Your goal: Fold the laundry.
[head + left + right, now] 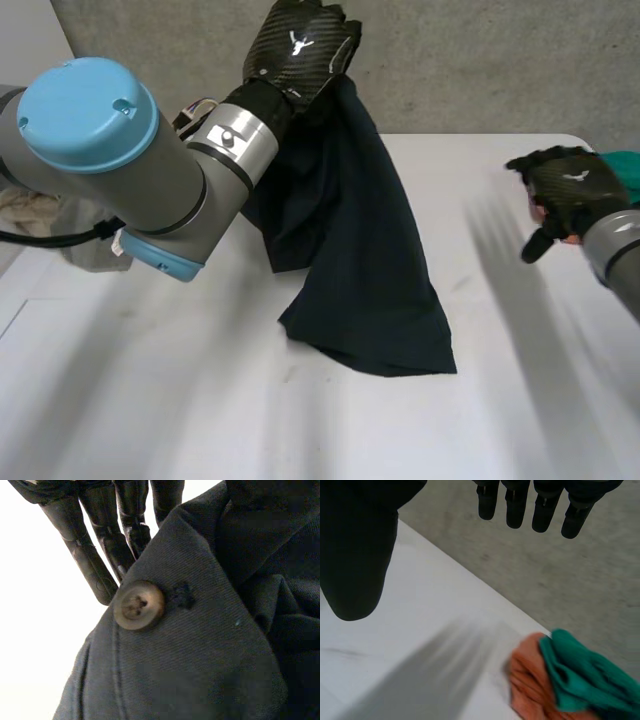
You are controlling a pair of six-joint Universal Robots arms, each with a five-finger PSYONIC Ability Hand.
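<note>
Dark garment (350, 260) gripped at upper edge by left hand (300, 50) and raised, likely so cloth hangs straight, lower end draped on counter (150, 400). Button (138, 605) seen beside fingers (90, 565). Right hand (568, 187) held apart, relaxed, empty. Exact pinch hidden by cloth. Orange cloth (530, 690) and teal cloth (580, 675) cut off.

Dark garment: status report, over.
Left hand gripping dark garment, lifted, lower end on table. Right hand open, empty. Orange cloth and teal cloth near right hand, not obstructing.
</note>
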